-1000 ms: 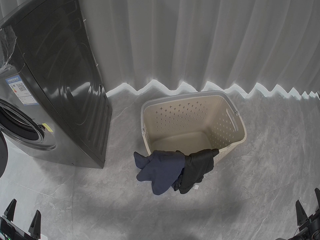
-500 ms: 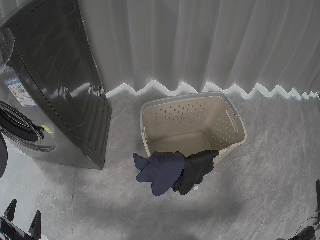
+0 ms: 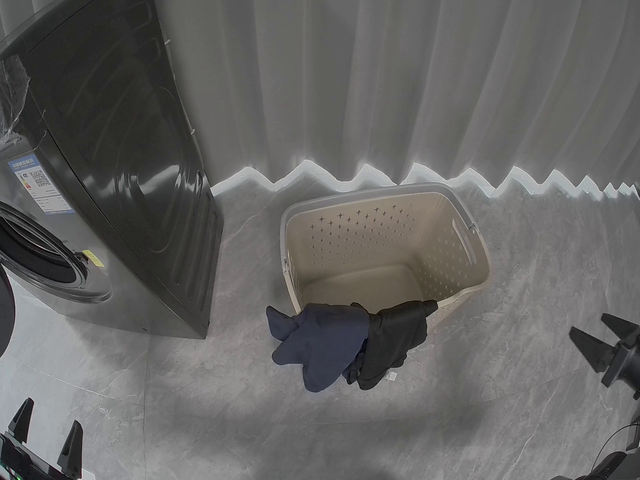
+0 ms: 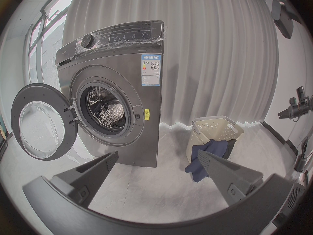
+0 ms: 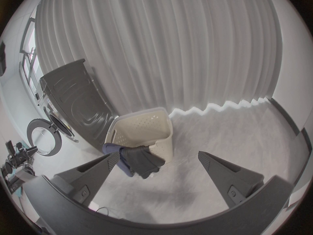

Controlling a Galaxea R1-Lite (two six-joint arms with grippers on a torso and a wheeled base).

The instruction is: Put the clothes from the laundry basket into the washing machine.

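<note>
- The left gripper [image 3: 50, 413] hangs low in front of the washing machine [image 3: 120, 168], jaws apart and empty, well apart from both garments.
- A navy garment [image 3: 323, 345] and a black garment [image 3: 393, 335] drape side by side over the near rim of the laundry basket [image 3: 467, 235].
- The right gripper [image 3: 588, 325] is to the right of the basket, jaws apart and empty, clear of both garments.

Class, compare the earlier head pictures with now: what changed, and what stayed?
The right gripper moved at the right edge, open, and now points toward the basket; nothing was grasped. The left gripper, clothes, basket and washer stayed put.
</note>
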